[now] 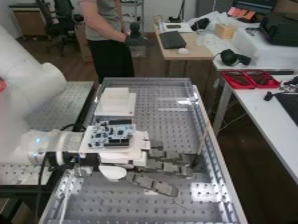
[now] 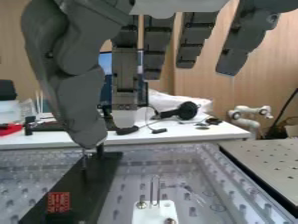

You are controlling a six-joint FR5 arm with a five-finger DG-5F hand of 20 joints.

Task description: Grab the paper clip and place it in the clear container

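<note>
In the high view the hand (image 1: pixel 159 166) is low over the perforated bench, its fingers extended toward the right side. The wrist view shows the hand (image 2: pixel 124 75) with straight, spread fingers and the thumb hanging lower beside them; nothing is visibly gripped. A thin upright metal loop (image 2: pixel 154 190) stands at a small white plate (image 2: pixel 154 214) with screws, apart from the fingers. Whether this loop is the paper clip I cannot tell. Transparent edging (image 1: pixel 207 131) borders the perforated surface in the high view; whether it belongs to the clear container is unclear.
White stacked blocks (image 1: pixel 116 103) sit beyond the hand. A circuit board (image 1: pixel 112 134) is mounted on the wrist. Along the bench in the wrist view lies a black strip (image 2: pixel 83 182). Red trays (image 1: pixel 250 79) rest on the side table.
</note>
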